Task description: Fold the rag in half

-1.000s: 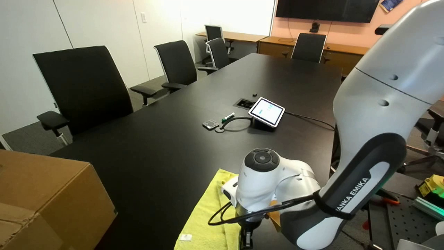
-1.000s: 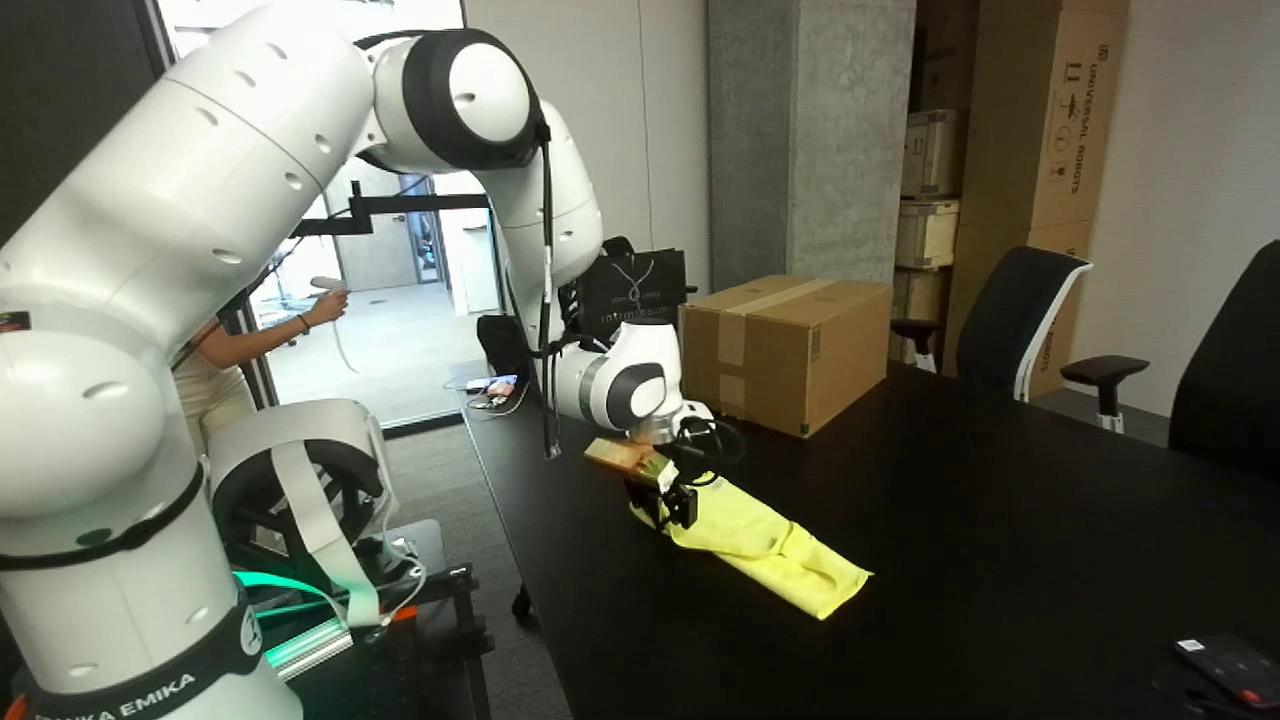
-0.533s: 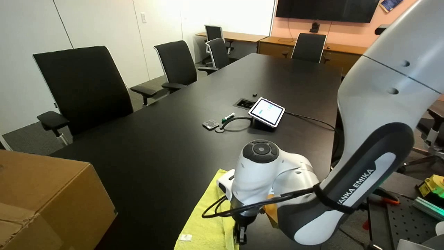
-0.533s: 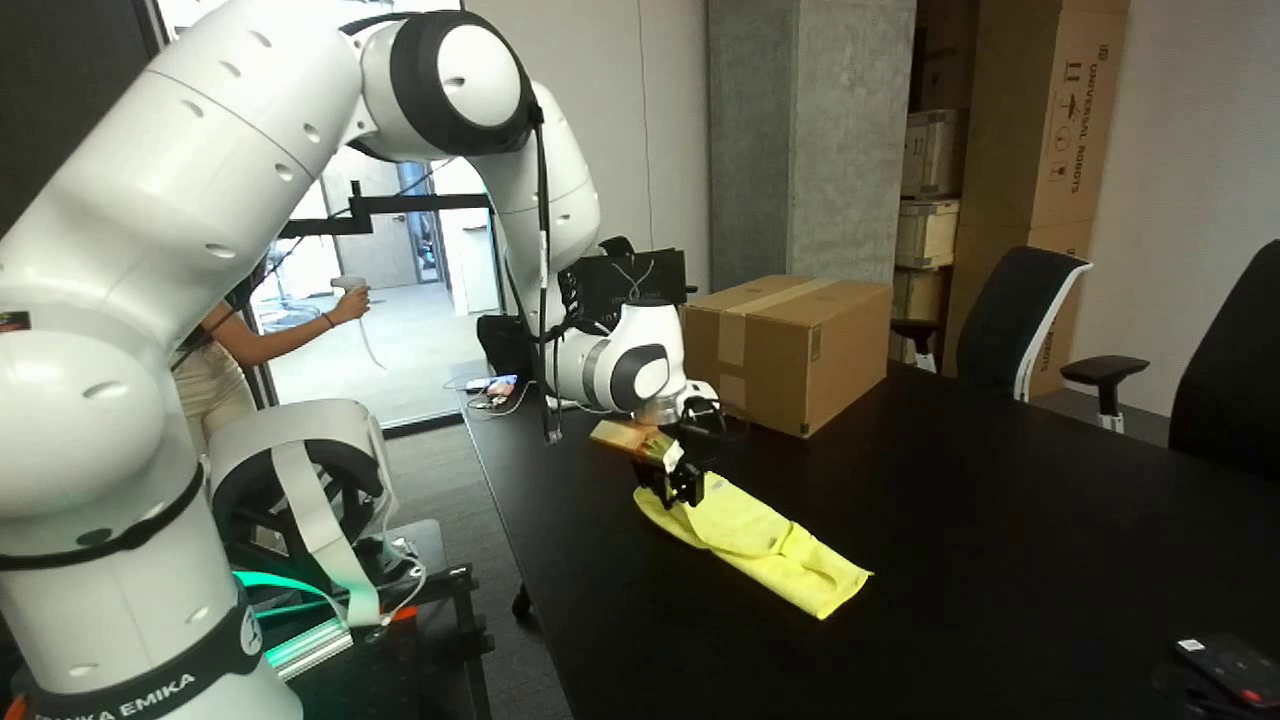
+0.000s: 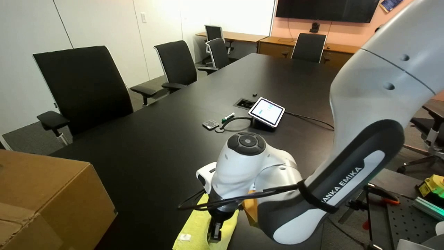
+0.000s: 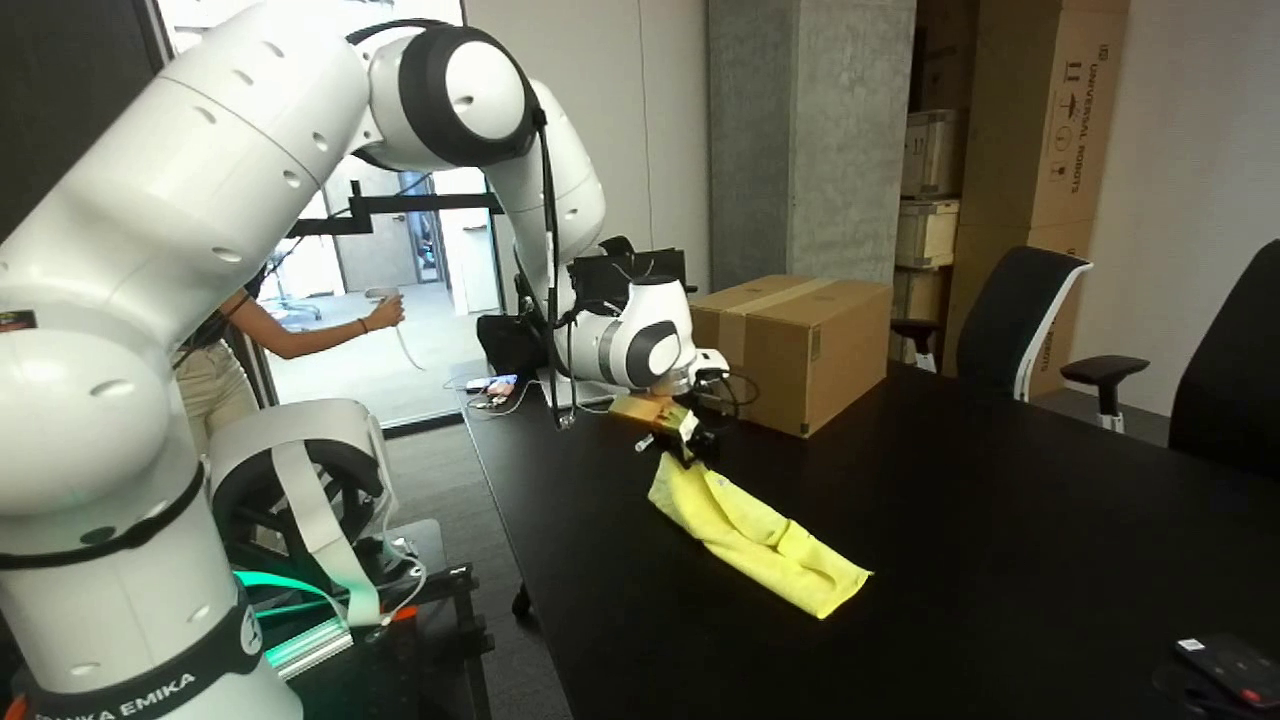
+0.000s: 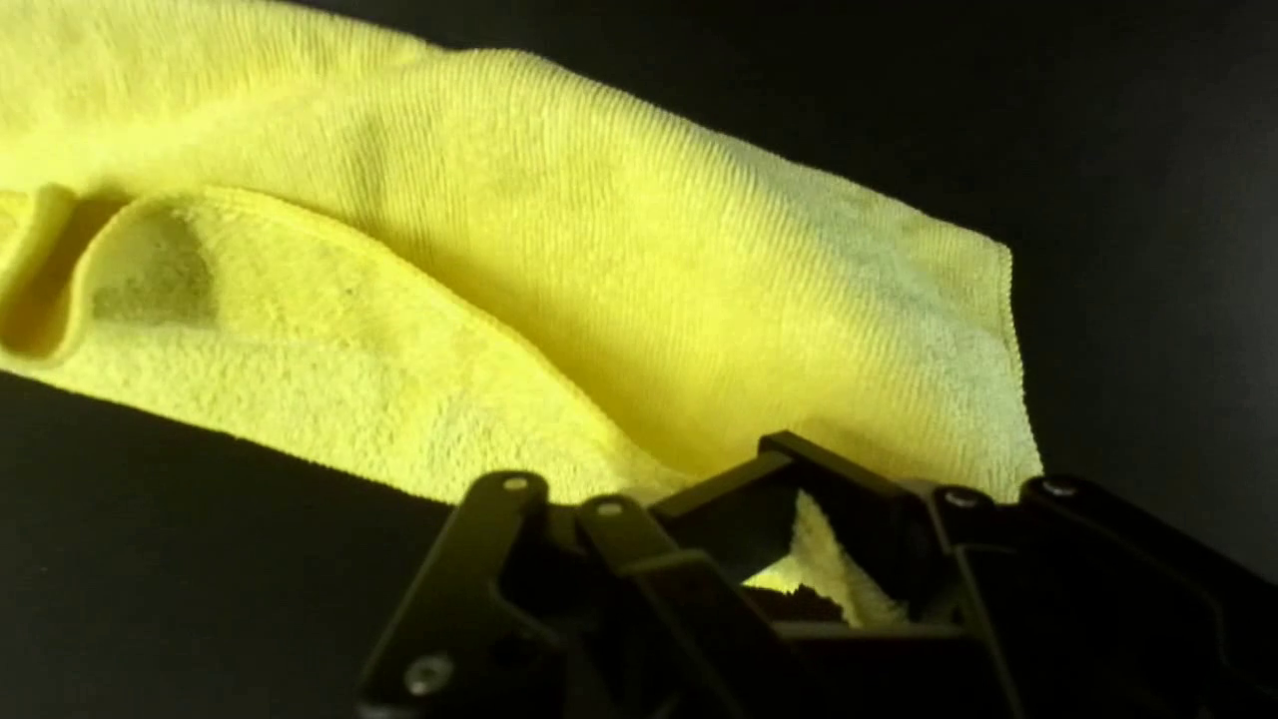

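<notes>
The yellow-green rag (image 5: 194, 225) lies long and narrow on the black table, with part of it folded over itself. In an exterior view the end of the rag (image 6: 700, 495) near the gripper rises off the table to the jaws. My gripper (image 5: 215, 236) also shows in an exterior view (image 6: 692, 450), just above that end. In the wrist view the gripper (image 7: 784, 449) has its fingertips together, with a peak of cloth between the fingers. The rag (image 7: 599, 250) spreads out beyond them, one flap turned over at left. The cloth right under the fingers is partly in view.
A brown cardboard box (image 5: 69, 201) stands on the table beyond the rag, and shows in both exterior views (image 6: 800, 350). A tablet on a stand (image 5: 267, 111), a green marker (image 5: 228, 117) and a dark remote-like device (image 6: 1235, 668) also lie on the table (image 6: 1000, 560).
My gripper has risen and moved toward the box side. The rag's end beneath it has lifted and pulled along with it; the far end has stayed in place.
</notes>
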You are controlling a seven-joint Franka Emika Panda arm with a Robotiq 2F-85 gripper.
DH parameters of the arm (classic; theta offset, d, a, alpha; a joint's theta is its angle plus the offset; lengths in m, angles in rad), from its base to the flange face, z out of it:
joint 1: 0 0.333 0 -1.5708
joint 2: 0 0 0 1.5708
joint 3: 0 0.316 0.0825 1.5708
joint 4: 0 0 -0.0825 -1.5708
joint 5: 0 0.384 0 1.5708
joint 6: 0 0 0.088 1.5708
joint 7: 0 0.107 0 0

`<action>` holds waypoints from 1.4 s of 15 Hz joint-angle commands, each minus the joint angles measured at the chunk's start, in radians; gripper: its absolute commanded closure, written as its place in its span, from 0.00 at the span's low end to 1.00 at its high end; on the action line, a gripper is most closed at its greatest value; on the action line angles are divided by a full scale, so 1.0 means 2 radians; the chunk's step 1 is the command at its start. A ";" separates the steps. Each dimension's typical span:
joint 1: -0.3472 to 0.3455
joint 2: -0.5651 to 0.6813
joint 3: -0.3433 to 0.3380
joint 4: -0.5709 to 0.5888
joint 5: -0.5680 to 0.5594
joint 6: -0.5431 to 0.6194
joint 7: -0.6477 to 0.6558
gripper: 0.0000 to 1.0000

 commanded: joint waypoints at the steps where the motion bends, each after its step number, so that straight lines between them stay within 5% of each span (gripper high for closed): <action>1: 0.000 0.047 0.007 0.073 -0.008 0.002 0.008 0.99; 15: 0.013 0.138 -0.013 0.202 0.012 0.023 0.075 0.99; 16: 0.016 0.139 -0.018 0.209 0.014 0.020 0.084 0.79; 18: 0.020 0.141 -0.026 0.218 0.012 0.010 0.095 0.73; 21: 0.022 0.134 -0.035 0.218 0.011 0.010 0.105 0.49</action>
